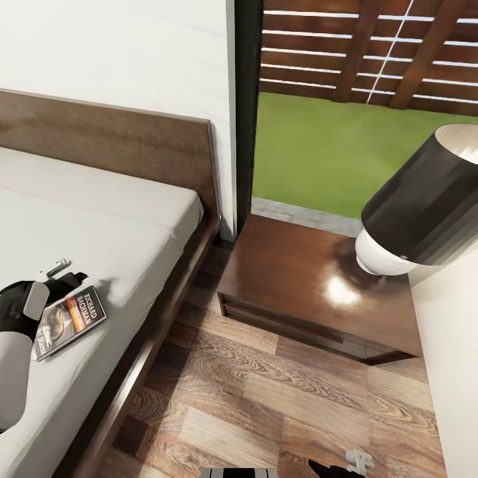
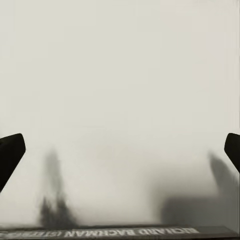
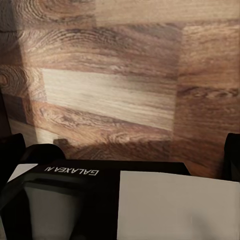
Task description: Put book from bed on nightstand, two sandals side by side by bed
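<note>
The book (image 1: 70, 321) lies flat on the off-white mattress of the bed (image 1: 113, 199), near its side edge, with the "RICHARD BACHMAN" lettering showing. My left gripper (image 1: 63, 273) hovers just beyond the book's far edge, over bare mattress. In the left wrist view the dark fingertips (image 2: 10, 155) stand far apart, so the gripper (image 2: 120, 150) is open and holds nothing, and the book's edge (image 2: 125, 232) sits at the frame's rim. The nightstand (image 1: 312, 292) stands right of the bed under a lamp (image 1: 418, 206). My right gripper (image 1: 348, 463) hangs low over the floor, open. The sandals are out of view.
A strip of wood-plank floor (image 1: 265, 398) runs between the bed frame and the nightstand. Behind the nightstand is a tall black-framed window (image 1: 318, 146) showing grass and a fence. The right wrist view looks down on the floor (image 3: 120, 90) and my own base (image 3: 130, 200).
</note>
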Robot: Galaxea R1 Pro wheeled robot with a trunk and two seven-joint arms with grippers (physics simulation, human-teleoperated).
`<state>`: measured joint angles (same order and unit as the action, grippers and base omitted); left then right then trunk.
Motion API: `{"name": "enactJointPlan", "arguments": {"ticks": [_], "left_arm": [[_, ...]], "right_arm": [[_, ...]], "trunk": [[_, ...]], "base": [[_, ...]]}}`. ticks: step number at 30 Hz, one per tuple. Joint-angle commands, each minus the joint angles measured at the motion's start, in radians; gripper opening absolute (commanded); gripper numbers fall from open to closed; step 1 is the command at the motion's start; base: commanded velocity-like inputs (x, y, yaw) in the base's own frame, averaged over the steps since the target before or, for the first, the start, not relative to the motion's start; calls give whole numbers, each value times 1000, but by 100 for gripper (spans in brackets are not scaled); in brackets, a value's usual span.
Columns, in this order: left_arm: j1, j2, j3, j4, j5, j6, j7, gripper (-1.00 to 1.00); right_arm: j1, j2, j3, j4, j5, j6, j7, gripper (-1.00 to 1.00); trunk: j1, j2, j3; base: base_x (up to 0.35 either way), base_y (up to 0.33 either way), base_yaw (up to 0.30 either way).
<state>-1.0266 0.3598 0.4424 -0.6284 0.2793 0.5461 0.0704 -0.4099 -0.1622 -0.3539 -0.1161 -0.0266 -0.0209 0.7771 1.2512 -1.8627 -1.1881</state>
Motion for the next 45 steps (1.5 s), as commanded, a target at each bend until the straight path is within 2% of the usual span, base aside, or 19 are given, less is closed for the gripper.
{"name": "enactJointPlan", "arguments": {"ticks": [1, 6, 9, 41, 45], "left_arm": [[0, 4, 1, -1, 12, 5, 6, 100], [0, 13, 0, 3, 45, 5, 5, 100], [0, 13, 0, 3, 49, 5, 6, 100], [0, 8, -4, 6, 50, 5, 6, 100], [0, 7, -4, 6, 50, 7, -34, 100]], "right_arm": [[0, 0, 1, 1, -3, -2, 3, 100], [-1, 0, 1, 1, -3, -2, 3, 100], [0, 0, 1, 1, -3, -2, 3, 100], [0, 0, 1, 1, -3, -2, 3, 100], [-1, 0, 1, 1, -3, -2, 3, 100]], "trunk": [[0, 0, -1], [0, 0, -1], [0, 0, -1], [4, -7, -4], [4, -7, -4]], "base": [[0, 0, 0], [0, 0, 0], [0, 0, 0], [0, 0, 0], [0, 0, 0]]}}
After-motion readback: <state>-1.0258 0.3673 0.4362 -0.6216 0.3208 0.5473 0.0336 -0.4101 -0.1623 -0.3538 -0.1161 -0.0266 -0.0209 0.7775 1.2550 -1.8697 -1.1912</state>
